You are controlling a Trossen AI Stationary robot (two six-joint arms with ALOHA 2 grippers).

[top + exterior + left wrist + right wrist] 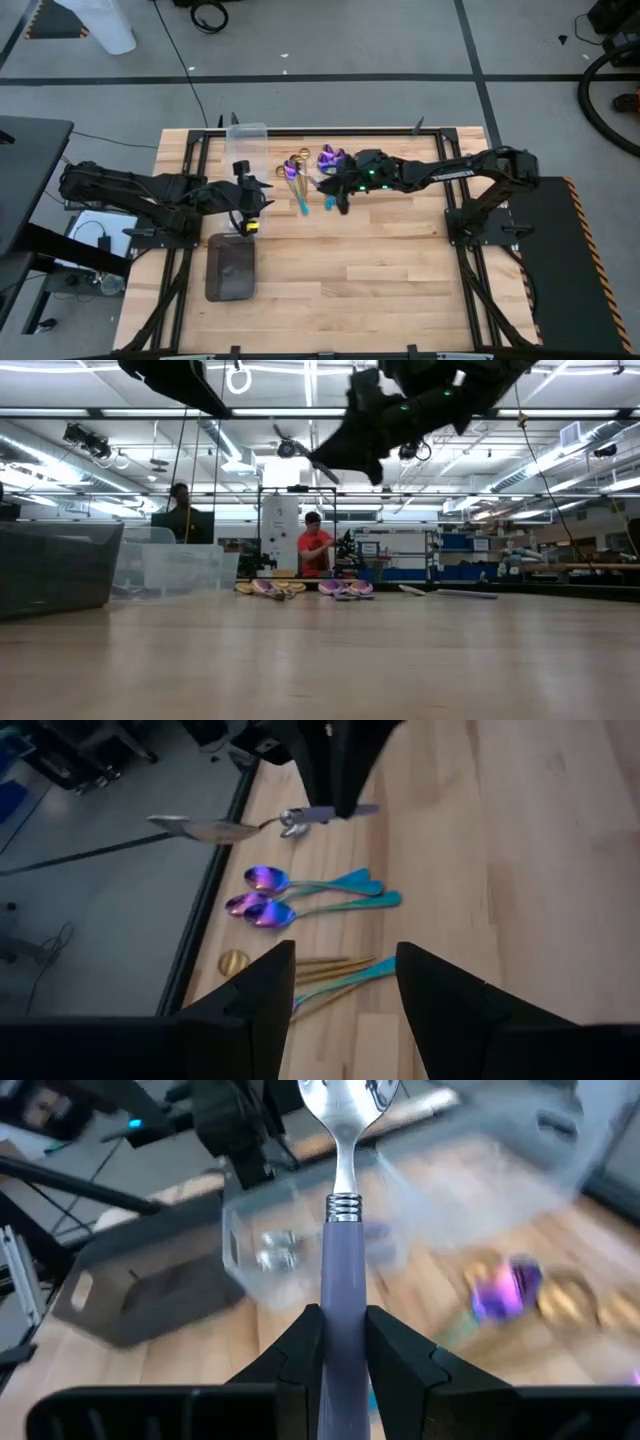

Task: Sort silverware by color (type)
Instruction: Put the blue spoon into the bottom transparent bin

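Lavender-handled spoon (pixel 344 1230) — right gripper (pixel 342 1342)

Purple/teal spoons (pixel 300 900), gold spoons (pixel 320 965), lilac-handled silver spoon (pixel 345 1230).

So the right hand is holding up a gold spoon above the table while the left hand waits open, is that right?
Not quite: the right hand holds a spoon with a shiny silver bowl and a lilac handle, not gold, as the right wrist view shows. It is above the table, and the left hand does wait open.
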